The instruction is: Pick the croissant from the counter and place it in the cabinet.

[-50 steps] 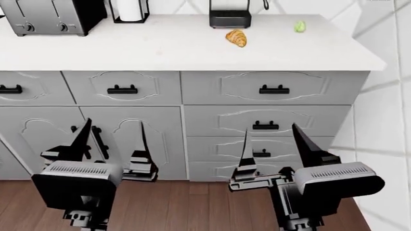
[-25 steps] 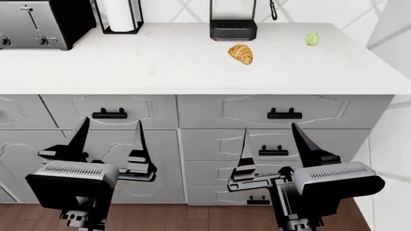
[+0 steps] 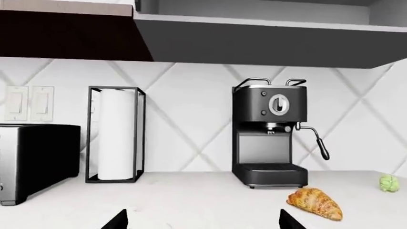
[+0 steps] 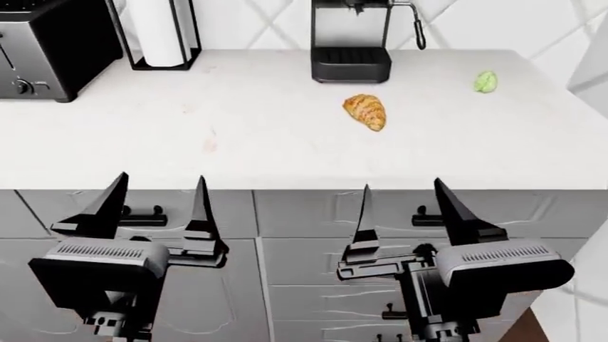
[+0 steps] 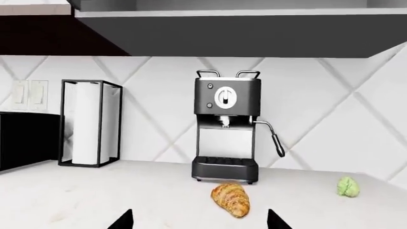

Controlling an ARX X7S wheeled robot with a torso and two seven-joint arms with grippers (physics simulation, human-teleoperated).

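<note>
The golden-brown croissant (image 4: 366, 111) lies on the off-white counter (image 4: 238, 135), just in front of the black coffee machine (image 4: 351, 39). It also shows in the left wrist view (image 3: 315, 203) and the right wrist view (image 5: 231, 200). Both grippers hang in front of the counter's front edge, well short of the croissant. My left gripper (image 4: 152, 205) is open and empty, and so is my right gripper (image 4: 404, 210). A cabinet (image 5: 241, 28) hangs above the counter; its underside, front edge and part of its open inside show.
A pale-green wrinkled ball (image 4: 485, 81) sits on the counter right of the croissant. A paper-towel holder (image 4: 156, 32) and a toaster (image 4: 38, 50) stand at the back left. Grey drawers with black handles (image 4: 432, 214) lie below the counter edge.
The view has risen: counter and croissant sit lower and larger in the head view, and the floor has almost dropped out of sight. Both grippers stay open, now level with the counter's front edge.
</note>
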